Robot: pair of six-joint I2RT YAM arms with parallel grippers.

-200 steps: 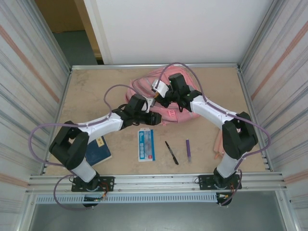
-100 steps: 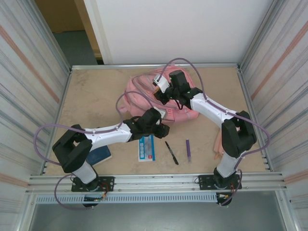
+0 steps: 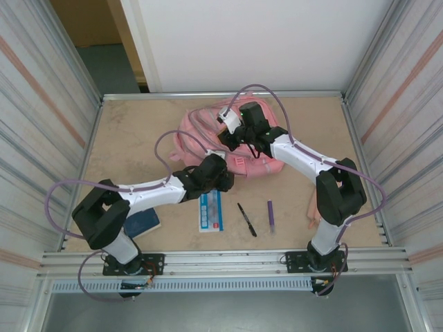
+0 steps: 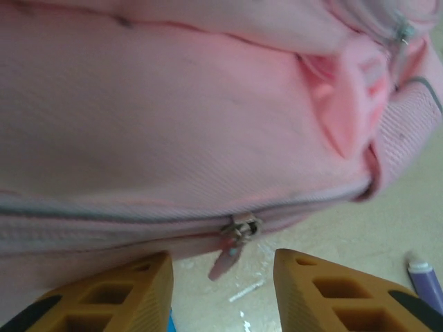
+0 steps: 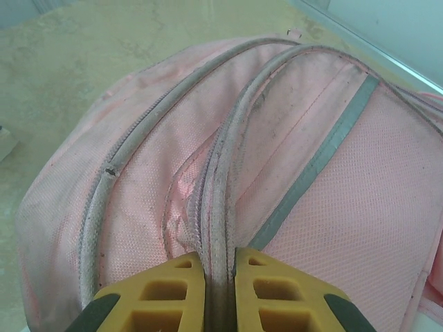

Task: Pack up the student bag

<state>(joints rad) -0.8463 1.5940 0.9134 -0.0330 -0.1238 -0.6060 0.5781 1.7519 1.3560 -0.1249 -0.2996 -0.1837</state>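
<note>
Pink fabric covers the upper part of the left wrist view, so the student bag (image 3: pixel 194 131) is cut off on every side but the bottom there. From above it lies on the far middle of the table (image 3: pixel 135 138), with both arms hiding much of its front. A dark blue book (image 3: pixel 144 222) is partly hidden under the left arm. A pinkish shape behind the right arm is too hidden to identify. A purple pen (image 3: pixel 270 215) lies near the front edge, next to a black pen (image 3: pixel 247 219) and a blue-and-white card (image 3: pixel 211 210). In the left wrist view only the purple pen's tip enters at the right edge.

The left gripper (image 4: pixel 223 277) has its orange fingers set apart with nothing between them. A zipper pull (image 4: pixel 232 241) hangs from the bag's seam just above the gap. The right gripper (image 5: pixel 219 277) has its fingers almost together, pinching a corded ridge on top of the bag.
</note>
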